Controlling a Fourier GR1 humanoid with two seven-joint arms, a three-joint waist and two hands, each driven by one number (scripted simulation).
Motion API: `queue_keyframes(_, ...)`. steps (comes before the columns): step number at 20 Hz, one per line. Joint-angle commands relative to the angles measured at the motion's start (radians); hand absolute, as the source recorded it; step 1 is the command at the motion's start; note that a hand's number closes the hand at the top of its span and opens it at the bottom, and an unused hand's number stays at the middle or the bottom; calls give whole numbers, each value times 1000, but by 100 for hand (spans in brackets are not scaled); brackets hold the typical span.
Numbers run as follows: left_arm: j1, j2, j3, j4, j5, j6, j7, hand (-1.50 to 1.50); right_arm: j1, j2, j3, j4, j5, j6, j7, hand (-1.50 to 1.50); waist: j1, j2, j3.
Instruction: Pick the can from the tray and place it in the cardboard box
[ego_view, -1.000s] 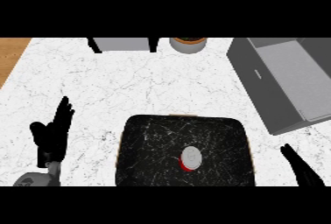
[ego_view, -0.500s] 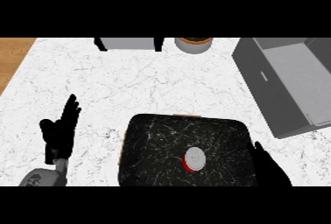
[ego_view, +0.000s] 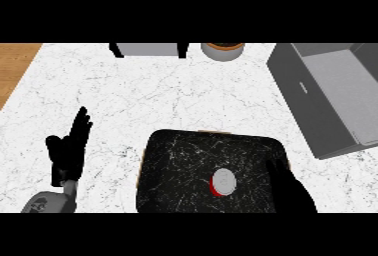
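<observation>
Right hand has slid in over the tray's right side since 0.5 s ago, fingers straight, holding nothing. Can sits on the tray just beside it. Reach step; next it needs to curl round the can.
</observation>
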Motion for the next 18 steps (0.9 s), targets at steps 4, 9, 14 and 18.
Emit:
queue_keyframes(4, -27, 10, 2, -2, -11, -6, 38, 0, -72, 48, 45, 150, -32, 3, 258, -150, 4, 1, 1)
queue_keyframes(9, -30, -12, 7, 21, -9, -10, 14, 0, -114, 47, 13, 141, -62, 22, 287, -150, 4, 3, -1)
queue_keyframes(14, -12, -6, 12, 22, -10, -22, -8, 0, -79, 47, 9, 161, -62, 37, 282, -150, 4, 4, -2)
queue_keyframes(18, -24, -12, 1, -16, -25, 9, 43, 0, -91, 47, -30, 162, -63, 39, 286, -150, 10, 3, -1)
